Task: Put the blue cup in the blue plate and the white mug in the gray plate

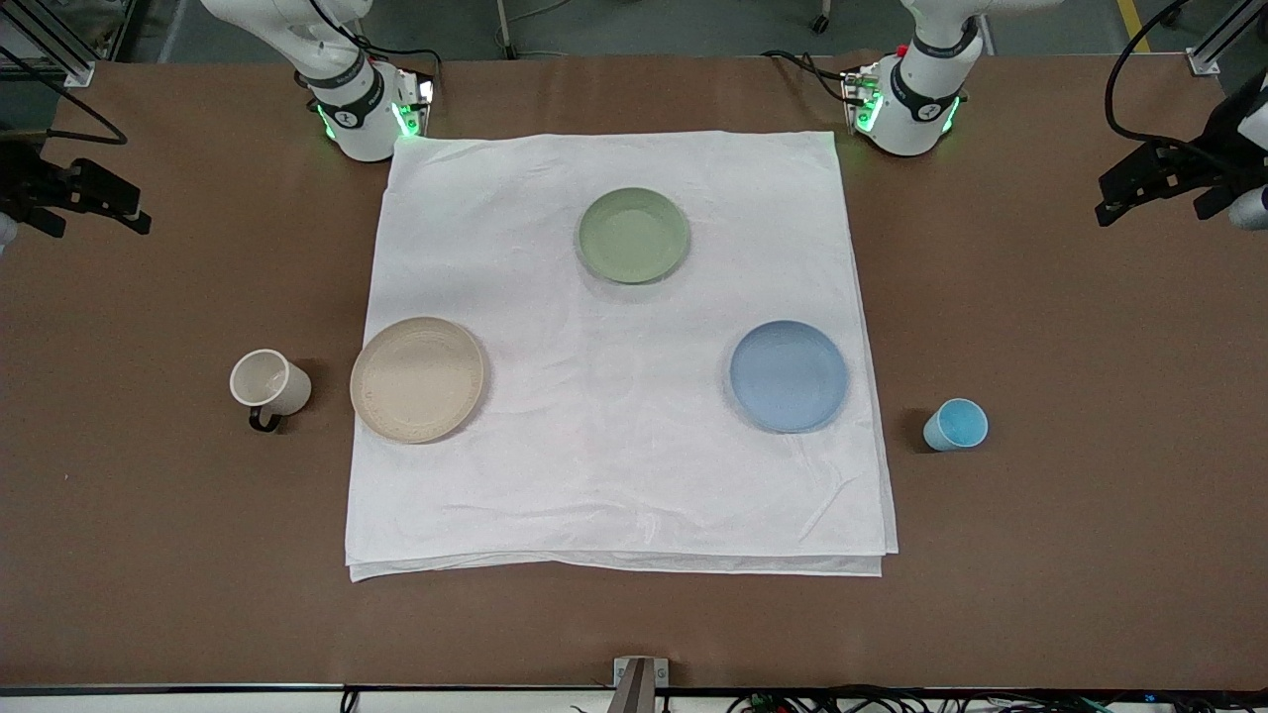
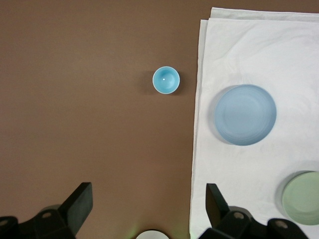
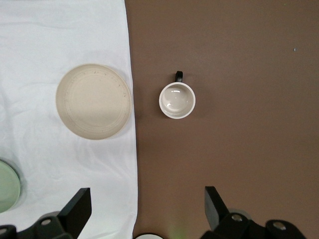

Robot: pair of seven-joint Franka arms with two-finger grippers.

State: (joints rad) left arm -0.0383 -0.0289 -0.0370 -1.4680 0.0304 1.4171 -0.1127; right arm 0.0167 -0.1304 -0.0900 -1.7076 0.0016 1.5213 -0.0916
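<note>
Two vessels stand upright on bare brown table, each just off the cloth edge next to its matching plate, so each arm has its own short carry. Lowest in the front view, at lower right, sits the blue cup (image 1: 957, 425), mouth up and apart from the white cloth (image 1: 614, 475). Slightly higher, right of centre, the blue plate (image 1: 789, 375) lies flat on the cloth with nothing in it. At much the same height on the frame's other side, the gray plate (image 1: 417, 379) overlaps the cloth's edge, also bare, and the white mug (image 1: 268, 383) stands beside it at middle left, its dark handle turned toward the lower edge of the frame. Higher still, near top centre, a green plate (image 1: 633, 235) rests on the cloth; it has no part in the task.

Both arms look parked high and out toward the table ends, probably to keep the working area in sight before a reach. At the frame's right edge, the left gripper (image 2: 148, 204) hangs over bare table with its fingers spread wide and nothing between them, the cup in its wrist view's upper middle. At the frame's left edge, the right gripper (image 3: 148, 206) is likewise spread and empty over bare table, looking down on the mug. Neither placement has begun
</note>
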